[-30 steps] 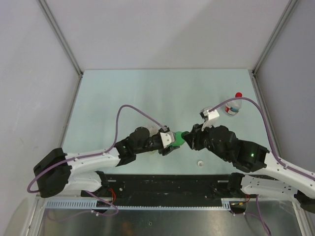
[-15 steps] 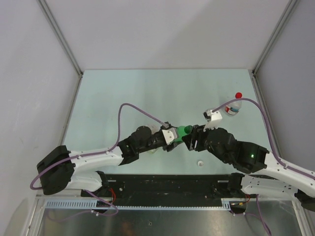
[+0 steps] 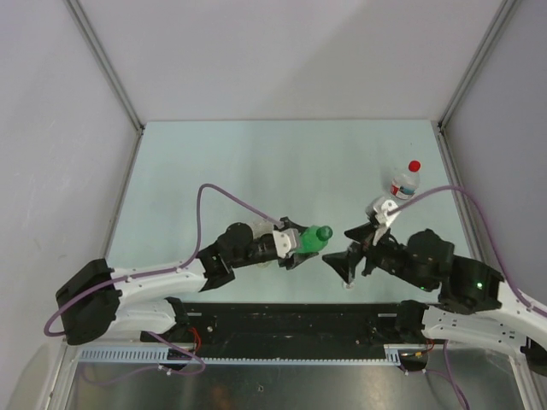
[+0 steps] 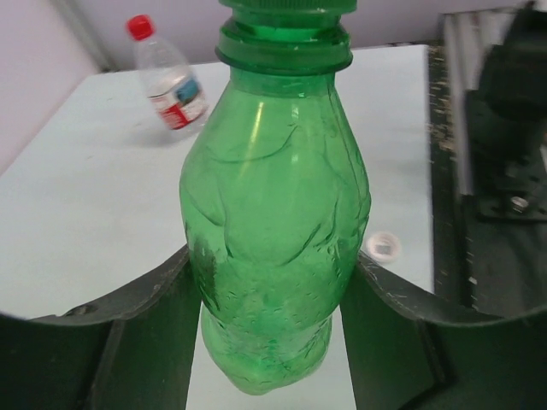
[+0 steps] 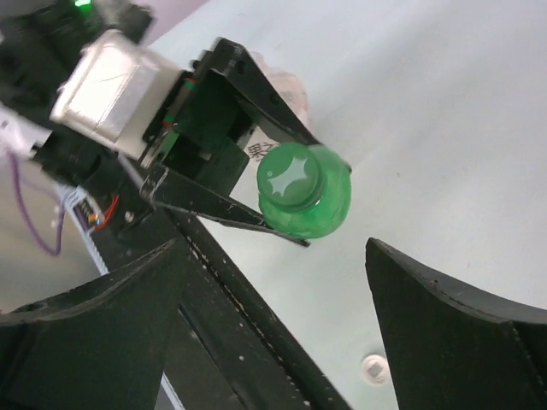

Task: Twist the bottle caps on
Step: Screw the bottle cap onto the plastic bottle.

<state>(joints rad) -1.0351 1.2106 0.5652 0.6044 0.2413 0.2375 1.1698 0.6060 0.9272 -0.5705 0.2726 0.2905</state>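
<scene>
My left gripper (image 3: 301, 242) is shut on the green bottle (image 4: 273, 213) and holds it off the table, jaws pressed to its lower body. The green cap (image 5: 295, 175) sits on the bottle's neck (image 3: 325, 231), pointing at my right gripper. That right gripper (image 3: 342, 249) stands open a little way from the cap, with nothing between its fingers (image 5: 273, 248). A red cap (image 3: 414, 166) tops the small clear bottle (image 3: 402, 184) at the right. The white cap (image 5: 374, 368) lies loose on the table near the front edge (image 4: 381, 246).
A clear bottle (image 3: 256, 229) lies on the table under my left wrist, mostly hidden. The black base rail (image 3: 291, 316) runs along the near edge. Grey walls close in the table (image 3: 256, 162) on three sides.
My right gripper has opened and drawn back to the right, off the green cap. The left gripper has carried the bottle slightly right.
</scene>
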